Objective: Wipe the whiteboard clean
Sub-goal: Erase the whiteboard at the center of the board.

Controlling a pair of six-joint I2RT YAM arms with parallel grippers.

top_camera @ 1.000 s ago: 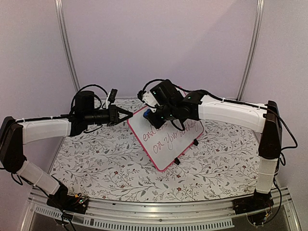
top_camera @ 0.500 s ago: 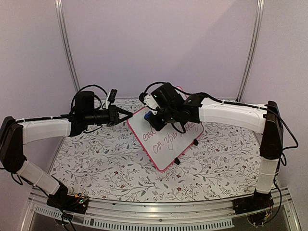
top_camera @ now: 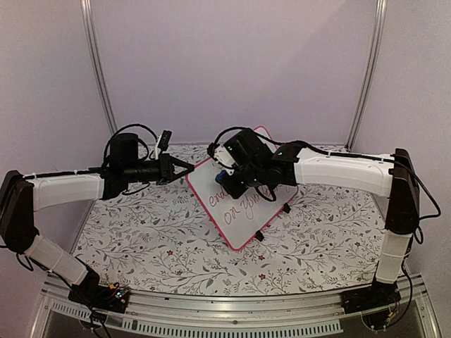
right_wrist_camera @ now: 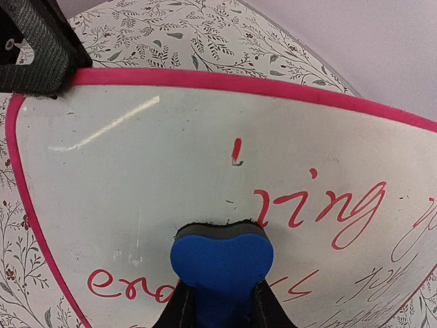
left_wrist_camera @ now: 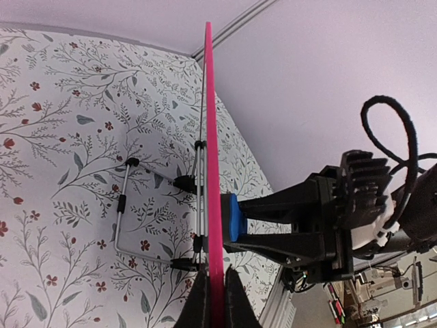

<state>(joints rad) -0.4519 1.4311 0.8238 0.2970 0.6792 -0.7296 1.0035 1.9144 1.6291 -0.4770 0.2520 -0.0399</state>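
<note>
At the back centre of the table (top_camera: 141,239), the whiteboard (top_camera: 236,220) stands tilted, its face toward the right gripper (top_camera: 229,177), which is closed on a blue eraser (right_wrist_camera: 221,258) pressed to it. The writing (right_wrist_camera: 321,208) lies to the eraser's right and below, while the left gripper (left_wrist_camera: 215,301) pinches the whiteboard's edge.

top: high, rear, wide | left wrist: edge-on | right wrist: close, face-on | shared: whiteboard (top_camera: 243,224)
</note>
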